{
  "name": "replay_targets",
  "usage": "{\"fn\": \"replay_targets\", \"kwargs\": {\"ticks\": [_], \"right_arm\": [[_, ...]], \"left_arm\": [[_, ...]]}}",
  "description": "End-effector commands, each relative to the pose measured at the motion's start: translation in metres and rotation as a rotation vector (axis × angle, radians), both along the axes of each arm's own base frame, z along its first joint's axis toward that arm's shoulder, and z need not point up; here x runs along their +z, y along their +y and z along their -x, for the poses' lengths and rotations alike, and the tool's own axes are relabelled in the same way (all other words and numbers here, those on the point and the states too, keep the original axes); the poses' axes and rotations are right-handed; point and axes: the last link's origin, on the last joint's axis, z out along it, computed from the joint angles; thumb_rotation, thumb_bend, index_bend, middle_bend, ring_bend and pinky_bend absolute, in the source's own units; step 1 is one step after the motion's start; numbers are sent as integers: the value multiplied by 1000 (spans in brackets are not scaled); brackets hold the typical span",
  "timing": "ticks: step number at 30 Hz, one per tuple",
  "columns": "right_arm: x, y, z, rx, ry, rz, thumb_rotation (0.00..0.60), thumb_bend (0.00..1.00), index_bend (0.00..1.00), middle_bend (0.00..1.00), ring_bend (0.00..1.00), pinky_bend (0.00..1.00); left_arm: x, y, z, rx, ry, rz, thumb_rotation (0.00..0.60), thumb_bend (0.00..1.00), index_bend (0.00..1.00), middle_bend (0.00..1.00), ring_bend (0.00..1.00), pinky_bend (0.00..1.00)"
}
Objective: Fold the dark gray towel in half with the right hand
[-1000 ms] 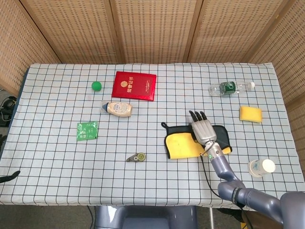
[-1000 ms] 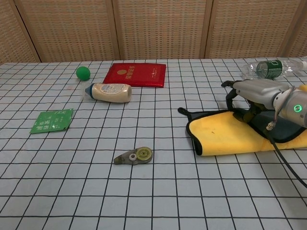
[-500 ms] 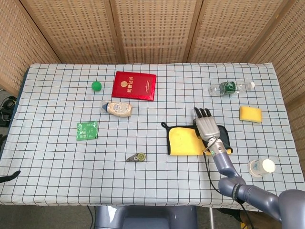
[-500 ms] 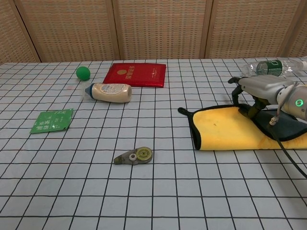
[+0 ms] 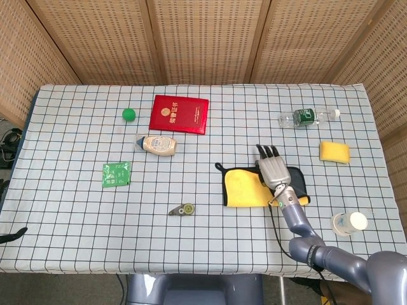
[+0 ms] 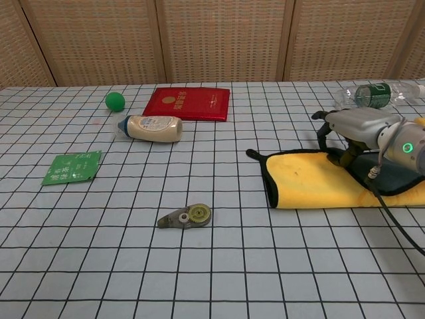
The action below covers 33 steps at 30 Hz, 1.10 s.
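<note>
The dark gray towel (image 5: 297, 181) lies right of the table's middle. Its yellow underside (image 5: 245, 189) is turned over on top and lies flat. In the chest view the yellow flap (image 6: 312, 179) covers most of the towel, and dark gray cloth (image 6: 398, 176) shows only at the right. My right hand (image 5: 272, 170) is over the towel's far edge, fingers spread and pointing away from me. In the chest view the right hand (image 6: 355, 126) has its fingertips (image 6: 346, 156) bent down onto the cloth, with nothing visibly pinched. My left hand's fingers show at the left edge of the head view.
A red booklet (image 5: 179, 114), green ball (image 5: 129, 114), cream bottle (image 5: 158, 145) and green packet (image 5: 117, 174) lie to the left. A correction tape roller (image 5: 183, 209) sits near the front. A water bottle (image 5: 305, 117), yellow sponge (image 5: 334, 152) and small cup (image 5: 349, 223) are at the right.
The raised, bulging yellow fold has settled flat on the dark half. My right hand went right with it, then came back slightly left while the towel stayed still.
</note>
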Motion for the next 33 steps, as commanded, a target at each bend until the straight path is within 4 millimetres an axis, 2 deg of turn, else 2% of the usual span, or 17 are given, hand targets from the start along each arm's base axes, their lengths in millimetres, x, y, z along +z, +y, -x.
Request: {"fn": "replay_targets", "kwargs": {"ticks": [1, 2, 4, 9, 12, 16, 23, 29, 33], "right_arm": [[1, 0, 1, 2, -1, 7, 600, 340, 308, 0, 0, 0], [1, 1, 1, 3, -7, 12, 600, 241, 226, 0, 0, 0], [4, 2, -1, 13, -21, 24, 600, 152, 144, 0, 0, 0], [18, 4, -10, 50, -76, 59, 600, 133, 110, 0, 0, 0], [32, 10, -14, 76, -109, 76, 600, 133, 156, 0, 0, 0], [50, 24, -9, 98, -119, 87, 600, 151, 291, 0, 0, 0], [78, 65, 19, 103, -91, 48, 600, 250, 456, 0, 0, 0], [83, 96, 45, 135, -24, -1, 600, 298, 515, 0, 0, 0], [79, 105, 57, 150, 5, -10, 600, 356, 516, 0, 0, 0]], "left_arm": [[0, 0, 0, 0, 0, 0, 600, 0, 0, 0, 0, 0], [0, 0, 0, 0, 0, 1, 600, 0, 0, 0, 0, 0], [0, 0, 0, 0, 0, 3, 600, 0, 0, 0, 0, 0], [-1, 0, 0, -3, 0, 6, 600, 0, 0, 0, 0, 0], [-1, 0, -1, -5, 0, 6, 600, 0, 0, 0, 0, 0], [-1, -1, -2, -9, 0, 7, 600, 0, 0, 0, 0, 0], [-2, -2, -3, -19, -3, 8, 600, 0, 0, 0, 0, 0], [-2, -3, -6, -33, -4, 10, 600, 0, 0, 0, 0, 0], [-2, -3, -6, -36, -2, 12, 600, 0, 0, 0, 0, 0]]}}
